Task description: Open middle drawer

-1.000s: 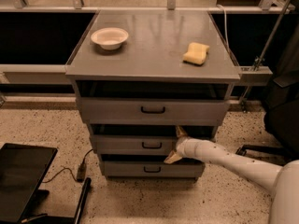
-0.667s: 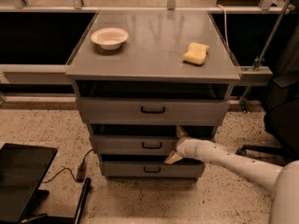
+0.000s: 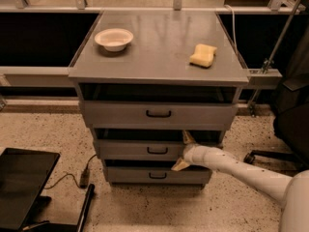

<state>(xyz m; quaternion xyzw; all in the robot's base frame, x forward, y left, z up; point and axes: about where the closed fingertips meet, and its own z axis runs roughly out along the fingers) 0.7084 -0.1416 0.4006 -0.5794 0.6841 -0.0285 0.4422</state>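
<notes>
Speckled tan floor (image 3: pixel 145 211) lies under a grey metal cabinet (image 3: pixel 159 47) with three drawers, seen from the one camera view. On the flat cabinet top sit a small round white bowl (image 3: pixel 114 38) at the back left and a yellow sponge (image 3: pixel 203 55) on the right, well apart from each other.

The top drawer (image 3: pixel 120 115) is the tallest and widest. Under it is the middle drawer (image 3: pixel 130 150), a wide grey metal drawer with a small black bar handle (image 3: pixel 157 150) at its centre. A dark gap shows above its front. The bottom drawer (image 3: pixel 130 175) is the smallest.

A long white robot arm (image 3: pixel 241 170) reaches in from the lower right. Its gripper (image 3: pixel 184 152) is at the front of the middle drawer, just to the right of the handle. The two pale fingers (image 3: pixel 187 138) are spread wide, one up by the top edge of the drawer front and one down by its bottom edge. I cannot tell if they touch it.

A flat black panel (image 3: pixel 19 182) lies on the floor at the left, and a black chair (image 3: pixel 294 115) stands at the right.
</notes>
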